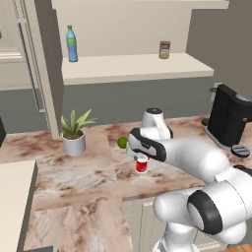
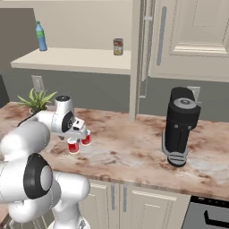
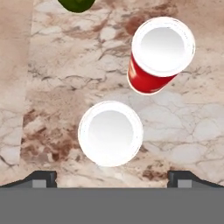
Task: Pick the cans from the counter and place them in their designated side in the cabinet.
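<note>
The nearer can [image 3: 110,133] stands upright on the counter [image 3: 52,109], its white top in line with my gripper [image 3: 111,177] but still ahead of it, jaws spread wide and holding nothing. The second can [image 3: 159,54] sits at about one o'clock, seemingly just clear. I'd move over the nearer can, then drop straight down.

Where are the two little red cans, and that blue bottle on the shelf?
Near can [image 3: 110,133]: hand view, on its white top.
Far can [image 3: 162,46]: hand view, on its white top.
Blue bottle [image 1: 72,45]: left base view, on its body.
</note>
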